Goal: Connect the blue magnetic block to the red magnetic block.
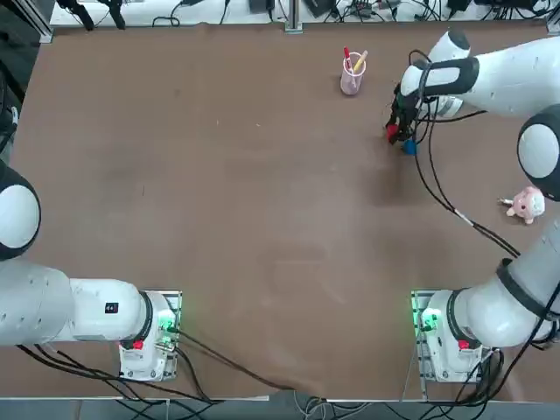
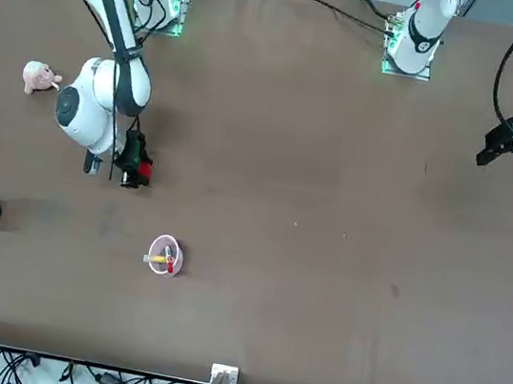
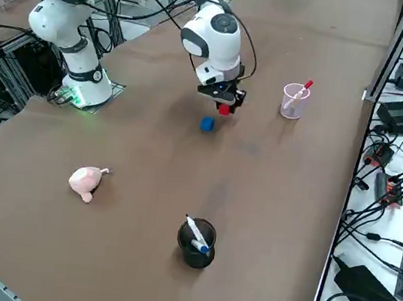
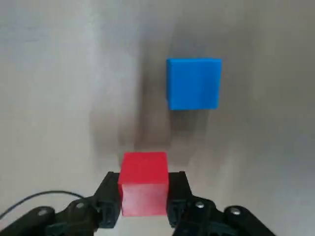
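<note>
White rounded arm segments with black joint bands, trailing black cables; black two-finger right gripper.

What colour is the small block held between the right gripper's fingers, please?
Bright red: the red magnetic block, clamped in the right gripper, shows best in the right wrist view.

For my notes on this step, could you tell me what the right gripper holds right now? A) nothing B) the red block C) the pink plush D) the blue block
B: the right gripper is shut on the red block, while the blue block lies apart on the table.
</note>
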Action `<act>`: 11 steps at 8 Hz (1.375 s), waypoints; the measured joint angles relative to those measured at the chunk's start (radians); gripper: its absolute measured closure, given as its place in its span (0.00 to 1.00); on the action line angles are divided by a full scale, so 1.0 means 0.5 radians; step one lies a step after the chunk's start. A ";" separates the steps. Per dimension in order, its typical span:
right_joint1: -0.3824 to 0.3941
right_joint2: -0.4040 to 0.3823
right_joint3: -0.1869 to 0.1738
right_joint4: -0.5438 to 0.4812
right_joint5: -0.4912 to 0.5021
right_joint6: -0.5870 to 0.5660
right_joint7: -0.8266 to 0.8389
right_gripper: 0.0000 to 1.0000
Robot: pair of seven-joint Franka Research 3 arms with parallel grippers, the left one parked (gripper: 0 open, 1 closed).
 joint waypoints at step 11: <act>-0.066 -0.003 0.006 -0.135 0.013 0.095 -0.059 0.52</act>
